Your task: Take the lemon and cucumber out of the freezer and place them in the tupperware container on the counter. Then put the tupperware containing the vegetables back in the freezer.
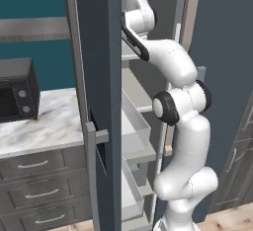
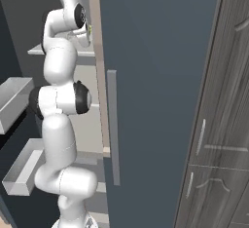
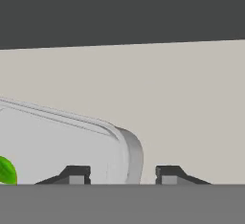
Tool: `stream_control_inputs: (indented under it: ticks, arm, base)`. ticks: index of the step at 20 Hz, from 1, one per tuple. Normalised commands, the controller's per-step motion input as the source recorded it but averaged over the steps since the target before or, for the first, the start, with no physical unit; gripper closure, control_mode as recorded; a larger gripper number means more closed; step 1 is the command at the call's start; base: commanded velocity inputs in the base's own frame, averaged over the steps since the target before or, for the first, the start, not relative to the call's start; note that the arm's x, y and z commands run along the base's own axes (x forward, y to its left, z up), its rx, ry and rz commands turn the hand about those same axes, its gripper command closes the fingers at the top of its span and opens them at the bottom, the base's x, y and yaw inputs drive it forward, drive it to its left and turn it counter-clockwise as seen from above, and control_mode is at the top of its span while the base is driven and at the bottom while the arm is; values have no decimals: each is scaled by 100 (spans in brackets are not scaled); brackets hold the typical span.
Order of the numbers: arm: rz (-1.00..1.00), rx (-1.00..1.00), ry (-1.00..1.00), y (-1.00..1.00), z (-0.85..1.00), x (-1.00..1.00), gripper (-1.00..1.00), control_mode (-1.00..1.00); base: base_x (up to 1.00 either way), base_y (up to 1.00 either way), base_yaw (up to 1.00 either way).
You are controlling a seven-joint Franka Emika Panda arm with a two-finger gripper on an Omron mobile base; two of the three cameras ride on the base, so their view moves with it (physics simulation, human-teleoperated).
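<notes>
While the base views are showing the arm (image 1: 173, 67) reaching into the freezer (image 1: 99, 52), the hand view is showing the gripper (image 3: 123, 173) standing apart astride the container (image 3: 72, 141) rim (cucumber (image 3: 6, 170) inside).

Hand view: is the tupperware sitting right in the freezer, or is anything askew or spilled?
Nothing stands out. The tupperware container lies flat on the freezer's shelf, a bit of green inside at the frame's edge. The gripper straddles its rim, jaws apart. Nothing spilled.

translucent matt plastic tupperware container (image 3: 72, 141); marbled stone counter (image 1: 44, 121).
</notes>
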Motion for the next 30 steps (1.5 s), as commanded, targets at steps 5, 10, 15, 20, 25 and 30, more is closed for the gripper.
stream_control_inputs:
  ticks: [5, 10, 15, 20, 25, 30]
  arm:
    - [0, 0, -9, -1, 0, -24, -100, -100]
    - [0, 0, -20, -1, -1, -67, -100, -100]
    - [0, 0, -27, 0, -3, -86, -100, -100]
    - [0, 0, -35, -2, 0, -100, -100, -100]
    - [0, 3, -27, -33, 14, -100, -100, -100]
    - [0, 15, -3, -58, 6, -100, -100, -100]
  base:
    - [0, 0, 0]
    - [0, 0, 0]
    - [0, 0, 0]
    - [0, 0, 0]
    - [0, 0, 0]
    - [0, 0, 0]
